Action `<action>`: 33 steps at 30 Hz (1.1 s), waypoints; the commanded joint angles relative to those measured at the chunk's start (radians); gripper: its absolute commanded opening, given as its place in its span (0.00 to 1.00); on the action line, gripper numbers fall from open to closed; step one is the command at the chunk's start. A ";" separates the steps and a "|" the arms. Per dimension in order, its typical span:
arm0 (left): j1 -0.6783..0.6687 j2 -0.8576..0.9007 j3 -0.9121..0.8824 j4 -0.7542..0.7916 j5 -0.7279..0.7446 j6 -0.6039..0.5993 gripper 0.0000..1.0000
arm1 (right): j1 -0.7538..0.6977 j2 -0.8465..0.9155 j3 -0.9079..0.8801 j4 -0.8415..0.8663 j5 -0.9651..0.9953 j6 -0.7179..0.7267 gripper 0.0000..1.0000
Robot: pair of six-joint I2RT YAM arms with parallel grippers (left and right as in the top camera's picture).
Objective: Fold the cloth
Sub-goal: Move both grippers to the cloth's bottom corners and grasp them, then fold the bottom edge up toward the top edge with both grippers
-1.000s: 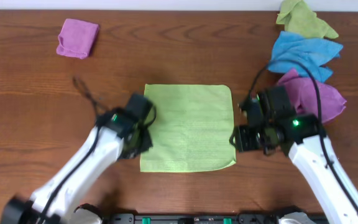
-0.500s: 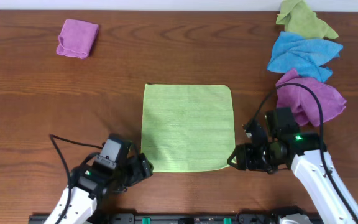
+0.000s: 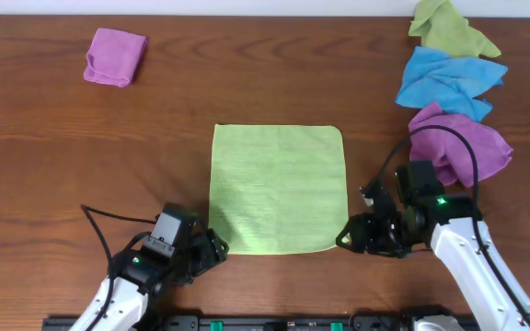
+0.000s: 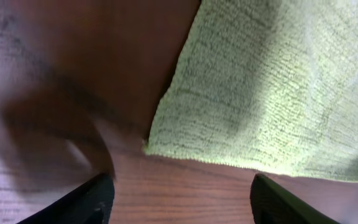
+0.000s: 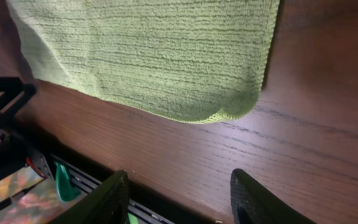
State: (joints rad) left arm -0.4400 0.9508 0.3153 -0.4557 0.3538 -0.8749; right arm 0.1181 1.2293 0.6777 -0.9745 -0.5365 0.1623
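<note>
The surface (image 3: 53,165) was viewed from directly overhead; both wrist views were held close, sharing the cloth's (image 3: 277,188) 6 o'clock edge.

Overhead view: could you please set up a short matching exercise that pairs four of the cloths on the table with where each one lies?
Things:
1. lime cloth
2. folded purple cloth
3. blue cloth
4. olive-green cloth

Places:
A. far right corner of the table
B. flat in the middle, between the two grippers
C. far left, alone
D. right side, between an olive-green cloth and a crumpled purple one

Pairs: 1-B, 2-C, 3-D, 4-A
</note>
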 commanded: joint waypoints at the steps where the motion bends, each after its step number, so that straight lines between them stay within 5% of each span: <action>1: 0.002 0.061 -0.006 0.018 -0.033 0.034 0.72 | -0.014 0.002 -0.005 0.002 -0.021 -0.022 0.53; 8: 0.003 0.232 -0.006 0.129 0.014 0.122 0.72 | -0.014 0.002 -0.005 -0.007 -0.022 -0.022 0.53; 14: 0.003 0.263 -0.006 0.070 0.028 0.188 0.70 | -0.014 0.002 -0.005 -0.013 -0.022 -0.021 0.52; 23: 0.003 0.265 -0.006 0.059 0.008 0.153 0.41 | -0.013 0.002 -0.005 -0.024 -0.021 -0.022 0.45; 29: 0.003 0.267 -0.006 0.060 -0.021 0.130 0.38 | -0.013 0.002 -0.005 -0.021 -0.021 -0.022 0.45; 33: 0.003 0.267 -0.006 0.060 -0.021 0.127 0.15 | -0.013 0.002 -0.005 -0.021 -0.021 -0.022 0.44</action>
State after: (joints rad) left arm -0.4332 1.1793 0.3645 -0.3664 0.3927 -0.7391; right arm 0.1181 1.2297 0.6765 -0.9970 -0.5461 0.1509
